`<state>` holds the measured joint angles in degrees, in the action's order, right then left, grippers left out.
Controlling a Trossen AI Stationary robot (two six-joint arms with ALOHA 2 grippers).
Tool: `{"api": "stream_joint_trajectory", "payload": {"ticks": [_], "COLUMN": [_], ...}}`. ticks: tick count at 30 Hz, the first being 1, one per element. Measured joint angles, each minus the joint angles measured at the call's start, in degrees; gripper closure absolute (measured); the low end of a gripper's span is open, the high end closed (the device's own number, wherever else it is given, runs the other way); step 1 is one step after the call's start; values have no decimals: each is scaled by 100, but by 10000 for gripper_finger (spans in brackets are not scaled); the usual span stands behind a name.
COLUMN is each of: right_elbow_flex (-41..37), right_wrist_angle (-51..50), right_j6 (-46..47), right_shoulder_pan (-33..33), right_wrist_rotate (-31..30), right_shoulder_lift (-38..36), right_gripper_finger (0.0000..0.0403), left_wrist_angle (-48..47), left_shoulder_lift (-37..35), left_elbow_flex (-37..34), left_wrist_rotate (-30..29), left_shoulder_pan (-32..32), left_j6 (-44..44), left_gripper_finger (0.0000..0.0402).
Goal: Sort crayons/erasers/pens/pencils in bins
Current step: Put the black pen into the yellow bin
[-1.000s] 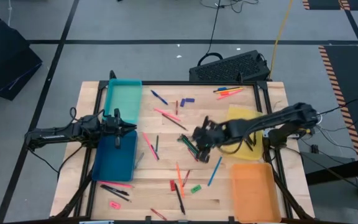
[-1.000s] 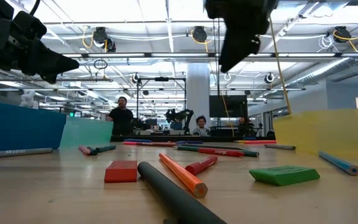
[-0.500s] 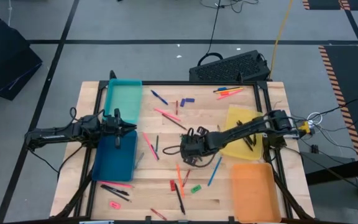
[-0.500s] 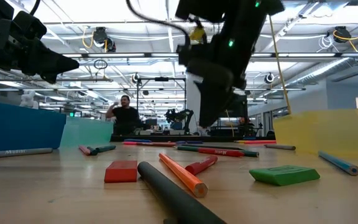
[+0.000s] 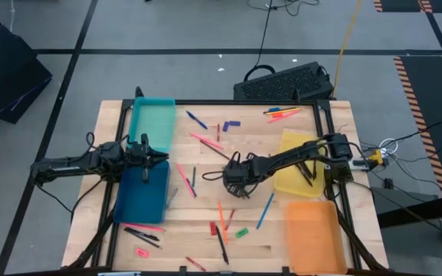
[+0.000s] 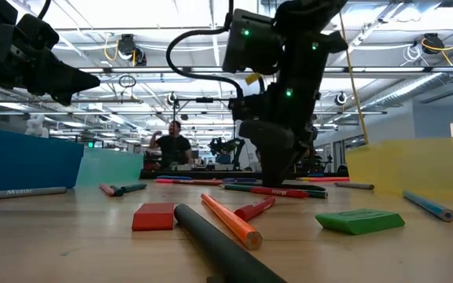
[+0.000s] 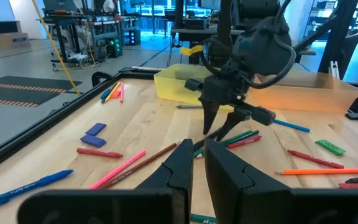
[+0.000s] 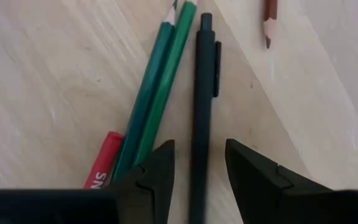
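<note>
Dark, jointed and cable-wrapped, the right arm reaches from the bench's right edge toward the middle, its wrist pitched steeply down so that the right gripper [image 5: 234, 182] points at the pale wooden bench [image 5: 206, 222] surface. Its jaws are parted and straddle a slim matte black pen [image 8: 202, 112] with a clip, one finger [image 8: 157, 171] on each side; contact with the pen cannot be confirmed. Two green pencils [image 8: 157, 99] lie just beside the pen, side by side, next to a red stick with white lettering [image 8: 101, 168].

The left gripper [image 5: 159, 159] is held level above the seam between the teal translucent plastic bin [image 5: 152, 123] and the dark blue translucent plastic bin [image 5: 141, 193]; its jaws are nearly closed with nothing between them.

The yellow translucent bin [image 5: 298, 161] sits under the right arm, and the orange translucent bin [image 5: 311, 234] is at the near right corner. Loose items lie scattered over the bench: a flat green rectangular eraser [image 6: 360, 221], a red block eraser [image 6: 153, 216], an orange hexagonal pencil [image 6: 230, 220] and a blue pencil [image 5: 265, 211].
</note>
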<state>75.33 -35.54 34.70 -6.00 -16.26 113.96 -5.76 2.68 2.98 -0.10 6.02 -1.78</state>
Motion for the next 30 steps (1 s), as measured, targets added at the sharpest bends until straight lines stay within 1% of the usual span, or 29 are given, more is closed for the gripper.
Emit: {"api": "stream_joint_trajectory", "payload": {"ticks": [5, 8, 12, 19, 22, 26, 28, 30], "right_elbow_flex": [-123, -199, -288, -321, -337, -372, -351, -339], "right_wrist_angle": [124, 149, 145, 150, 222, -5, -54, -317], "right_j6": [-24, -138, -246, -326, -441, -521, -522, -505], "right_shoulder_pan": [5, 9, 22, 37, 54, 107, 156, 197], "right_wrist_rotate": [80, 106, 177, 257, 230, 203, 63, -197], "right_shoulder_lift": [-14, -19, -11, -50, -202, -562, -857, -1158], "right_gripper_finger": [270, 282, 312, 380, 382, 381, 376, 371], "left_wrist_angle": [0, 0, 0, 0, 0, 0, 0, 0], "left_shoulder_lift": [-1, -2, -2, -1, 0, -2, 0, -1], "left_elbow_flex": [0, -1, 0, 0, -2, -2, 0, 0], "left_wrist_rotate": [0, 0, 0, 0, 0, 0, 0, 0], "left_shoulder_pan": [0, 0, 0, 1, 0, 0, 1, 0], "left_j6": [0, 0, 0, 0, 0, 0, 0, 0], "left_gripper_finger": [357, 357, 357, 357, 357, 357, 357, 357]}}
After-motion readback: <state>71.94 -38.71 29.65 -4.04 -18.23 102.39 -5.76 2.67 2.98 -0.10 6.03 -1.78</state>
